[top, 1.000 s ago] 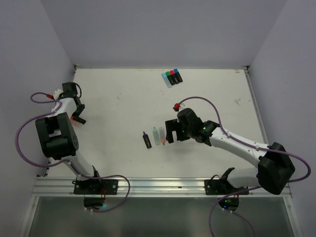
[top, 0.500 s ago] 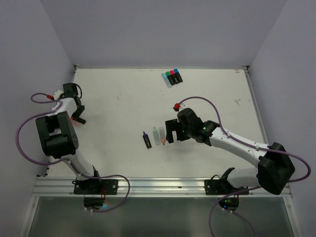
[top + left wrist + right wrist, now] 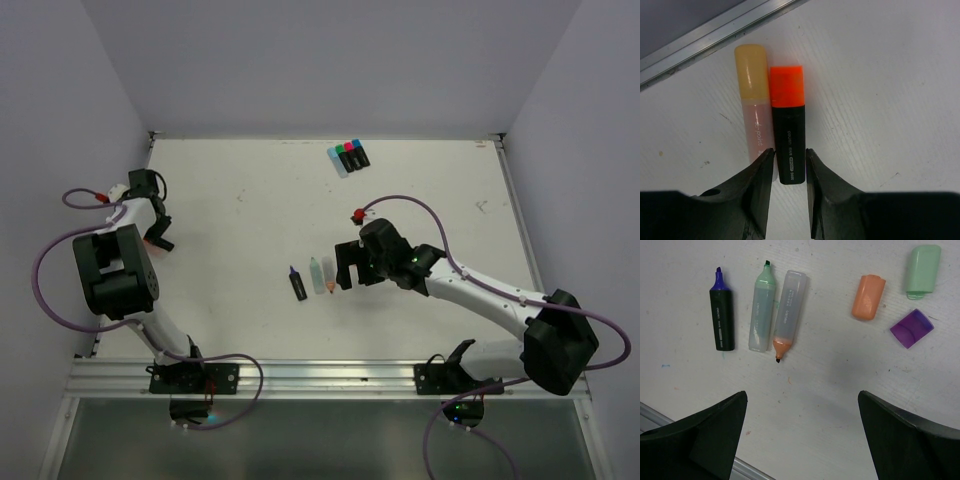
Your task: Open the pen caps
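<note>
Barely anything has changed: the left gripper [image 3: 789,153] has crept a touch toward the table's [image 3: 250,200] front edge, and the right arm hasn't budged. Mid-table, the right gripper [image 3: 802,396] hangs wide open, holding nothing, above three uncapped highlighters [image 3: 762,312]. A loose peach cap [image 3: 868,297], green cap [image 3: 922,269] and purple cap [image 3: 911,328] lie near them. Further left, the left gripper is open just over a black highlighter [image 3: 789,135] with its bright orange cap [image 3: 787,85] on (a pale pen [image 3: 754,120] lies alongside). Four capped pens [image 3: 348,156] sit by the far edge.

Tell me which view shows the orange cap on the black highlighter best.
Left wrist: the orange cap sits close and sharp, seated on the black highlighter just below the left gripper. Top external shows only an orange speck at that gripper; right wrist misses it.
</note>
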Controlling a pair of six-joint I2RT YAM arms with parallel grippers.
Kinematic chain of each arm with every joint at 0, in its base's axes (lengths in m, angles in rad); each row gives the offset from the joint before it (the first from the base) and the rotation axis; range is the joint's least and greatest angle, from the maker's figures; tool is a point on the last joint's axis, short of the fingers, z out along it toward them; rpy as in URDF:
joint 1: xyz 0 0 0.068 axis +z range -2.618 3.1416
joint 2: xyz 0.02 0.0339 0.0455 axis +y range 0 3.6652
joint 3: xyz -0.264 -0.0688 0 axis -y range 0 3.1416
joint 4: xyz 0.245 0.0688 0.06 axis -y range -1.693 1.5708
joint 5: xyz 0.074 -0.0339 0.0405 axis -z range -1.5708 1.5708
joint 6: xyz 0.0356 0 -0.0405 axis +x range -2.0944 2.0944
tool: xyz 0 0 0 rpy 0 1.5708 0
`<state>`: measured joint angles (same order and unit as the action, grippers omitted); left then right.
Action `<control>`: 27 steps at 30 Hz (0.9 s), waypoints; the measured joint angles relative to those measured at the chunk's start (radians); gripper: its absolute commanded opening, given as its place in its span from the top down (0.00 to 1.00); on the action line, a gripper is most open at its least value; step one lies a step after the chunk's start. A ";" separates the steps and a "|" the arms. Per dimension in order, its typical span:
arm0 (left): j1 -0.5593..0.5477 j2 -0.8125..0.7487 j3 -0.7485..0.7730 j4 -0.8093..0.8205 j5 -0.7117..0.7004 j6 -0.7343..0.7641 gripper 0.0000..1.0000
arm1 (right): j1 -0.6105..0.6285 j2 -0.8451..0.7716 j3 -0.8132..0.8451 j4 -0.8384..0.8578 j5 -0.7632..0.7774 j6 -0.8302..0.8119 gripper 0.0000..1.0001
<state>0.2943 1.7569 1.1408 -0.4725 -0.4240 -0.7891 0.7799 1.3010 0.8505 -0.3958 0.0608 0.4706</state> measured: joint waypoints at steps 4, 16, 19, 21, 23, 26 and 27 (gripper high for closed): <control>0.000 0.025 0.000 0.000 0.001 0.002 0.61 | 0.000 -0.005 0.000 0.000 0.000 0.000 0.04; 0.000 0.061 0.000 0.024 0.003 0.008 0.59 | 0.000 -0.007 0.000 0.000 0.000 0.000 0.04; 0.000 0.089 0.000 0.023 0.007 0.008 0.59 | 0.000 -0.007 0.000 0.000 0.000 0.000 0.04; 0.000 0.095 0.002 0.031 0.007 0.008 0.59 | 0.000 -0.007 0.000 0.001 0.000 0.000 0.04; 0.000 0.098 0.003 0.032 0.008 0.008 0.59 | 0.000 -0.007 0.000 0.000 0.000 0.000 0.04; 0.000 0.102 0.008 0.032 0.008 0.008 0.63 | 0.000 -0.007 0.000 0.000 0.000 0.000 0.04; 0.000 0.105 0.010 0.034 0.008 0.009 0.65 | 0.000 -0.007 0.000 0.000 0.000 0.000 0.04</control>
<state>0.2943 1.8618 1.1511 -0.4389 -0.4164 -0.7803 0.7799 1.2942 0.8505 -0.3954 0.0608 0.4706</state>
